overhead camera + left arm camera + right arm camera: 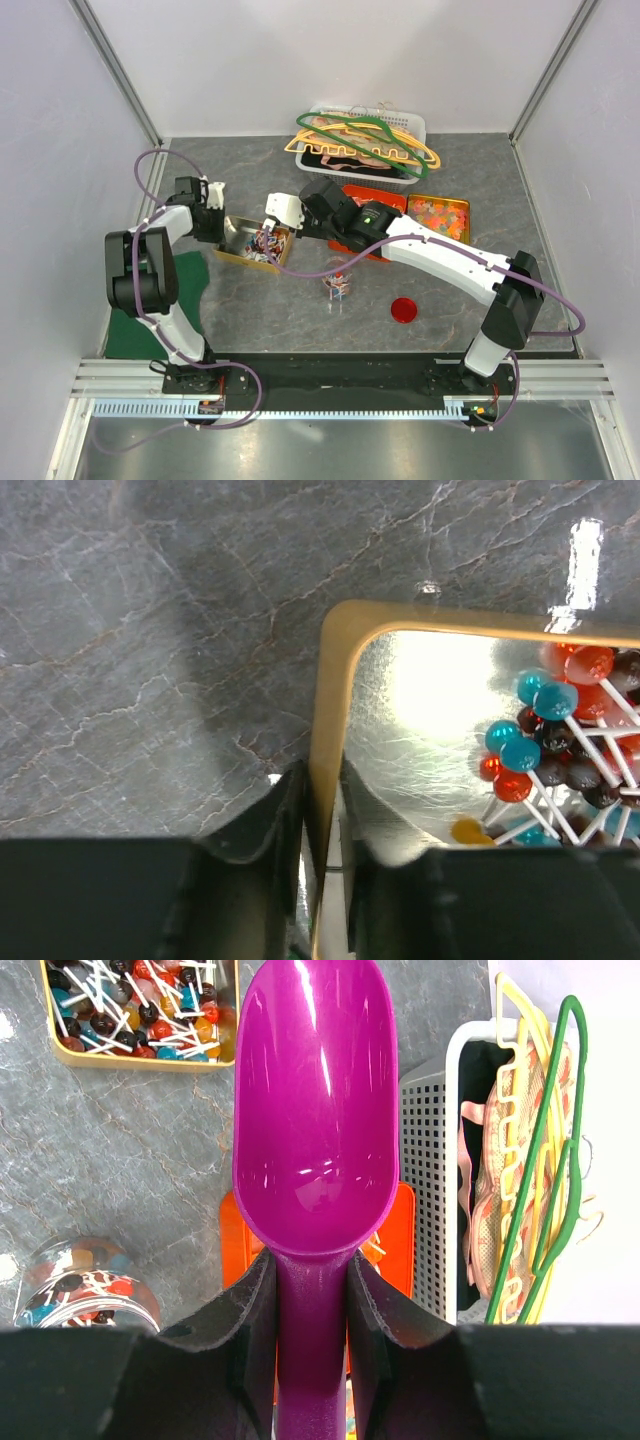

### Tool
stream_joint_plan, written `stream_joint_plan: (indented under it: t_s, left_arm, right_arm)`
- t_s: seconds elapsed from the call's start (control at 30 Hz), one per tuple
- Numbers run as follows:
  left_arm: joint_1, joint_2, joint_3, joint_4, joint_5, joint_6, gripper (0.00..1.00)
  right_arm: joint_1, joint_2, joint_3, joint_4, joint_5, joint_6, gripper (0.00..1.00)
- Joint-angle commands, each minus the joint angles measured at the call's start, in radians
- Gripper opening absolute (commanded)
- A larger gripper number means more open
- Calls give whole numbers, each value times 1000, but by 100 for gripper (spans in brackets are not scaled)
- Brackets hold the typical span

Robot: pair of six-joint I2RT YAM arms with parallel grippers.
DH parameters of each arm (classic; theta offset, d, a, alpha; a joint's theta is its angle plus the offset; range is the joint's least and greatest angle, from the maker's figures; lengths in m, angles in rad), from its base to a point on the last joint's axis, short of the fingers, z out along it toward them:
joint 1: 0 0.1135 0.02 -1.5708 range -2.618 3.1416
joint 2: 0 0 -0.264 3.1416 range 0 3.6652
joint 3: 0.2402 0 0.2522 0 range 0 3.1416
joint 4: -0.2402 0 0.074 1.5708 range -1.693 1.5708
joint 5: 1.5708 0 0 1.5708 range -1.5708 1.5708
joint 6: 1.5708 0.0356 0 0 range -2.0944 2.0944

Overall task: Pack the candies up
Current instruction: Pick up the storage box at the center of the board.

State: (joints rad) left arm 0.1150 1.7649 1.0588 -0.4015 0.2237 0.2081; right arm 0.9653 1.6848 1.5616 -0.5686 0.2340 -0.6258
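Observation:
The candies (560,740) are small round sweets on white sticks, red, blue and brown, piled in a gold tin (335,680) that also shows in the top view (236,255). My left gripper (325,815) is shut on the tin's left wall, one finger inside and one outside. My right gripper (311,1290) is shut on the handle of an empty purple scoop (315,1110). The scoop hangs above the table beside the tin (140,1058). A glass jar (85,1285) holding some candies stands below and left of the scoop, and it shows in the top view (337,287).
An orange tray (400,1230) lies under the scoop. A white basket (415,125) of plastic hangers (365,140) stands at the back. A second tin (440,215) of sweets sits at right. A red lid (404,309) and a green cloth (190,280) lie near the front.

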Motion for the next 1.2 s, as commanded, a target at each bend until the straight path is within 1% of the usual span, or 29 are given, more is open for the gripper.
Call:
stream_joint_plan:
  t_s: [0.0, 0.17, 0.3, 0.43, 0.5, 0.63, 0.83, 1.0, 1.1, 1.17]
  left_arm:
    - [-28, 13, -3, 49, -81, 33, 18]
    - [-40, 25, -5, 46, -78, 36, 3]
    - [-41, 24, -2, 36, -20, 37, 2]
    - [-40, 24, 0, 20, 126, 36, 2]
    - [-40, 19, 1, 12, 170, 40, 2]
    - [-38, 13, -2, 9, 305, 43, 2]
    - [-35, 27, 0, -10, 423, 47, 2]
    - [-31, 25, 1, -10, 405, 40, 2]
    - [-29, 11, 1, -8, 387, 36, 2]
    - [-31, 2, 3, -2, 341, 31, 2]
  right_arm:
    - [4, -37, 35, 24, 4, -5, 0]
    - [4, -37, 34, 22, 1, -5, 0]
    - [6, -33, 43, 21, 2, -6, 0]
    - [6, -31, 54, 13, 1, -5, 0]
    - [4, -33, 63, 4, -1, -3, 0]
    - [4, -31, 83, -7, -2, -2, 0]
    - [6, -24, 120, -37, -13, 0, 0]
    - [13, -5, 156, -98, 2, -41, 0]
    - [30, 24, 175, -155, 43, -84, 0]
    - [52, 39, 179, -183, 101, -116, 0]
